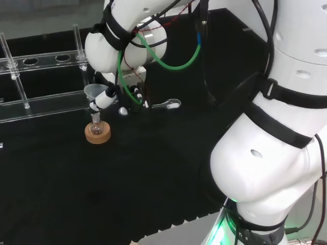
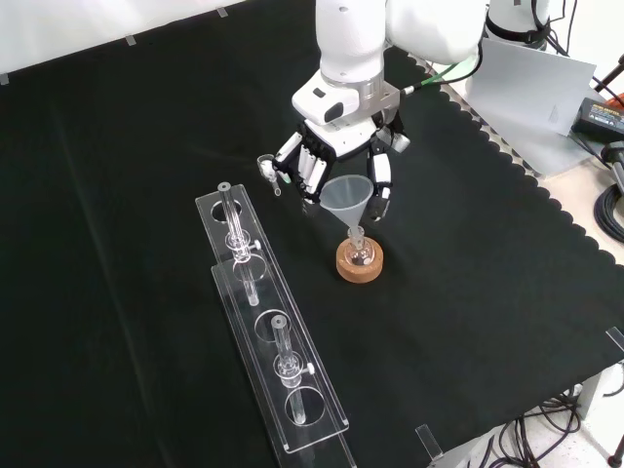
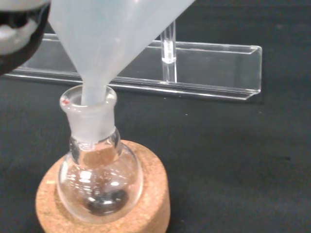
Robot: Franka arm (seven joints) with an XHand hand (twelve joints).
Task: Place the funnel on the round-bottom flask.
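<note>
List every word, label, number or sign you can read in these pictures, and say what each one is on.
None can be read.
The round-bottom flask has a small red mark at the rim of its neck, too small to read.
The funnel, the cork ring, the clear rack and the hand show no print.

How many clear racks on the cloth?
1. Front view: it stands left of the flask: a holed top plate above a base plate. None looks hidden.
</note>
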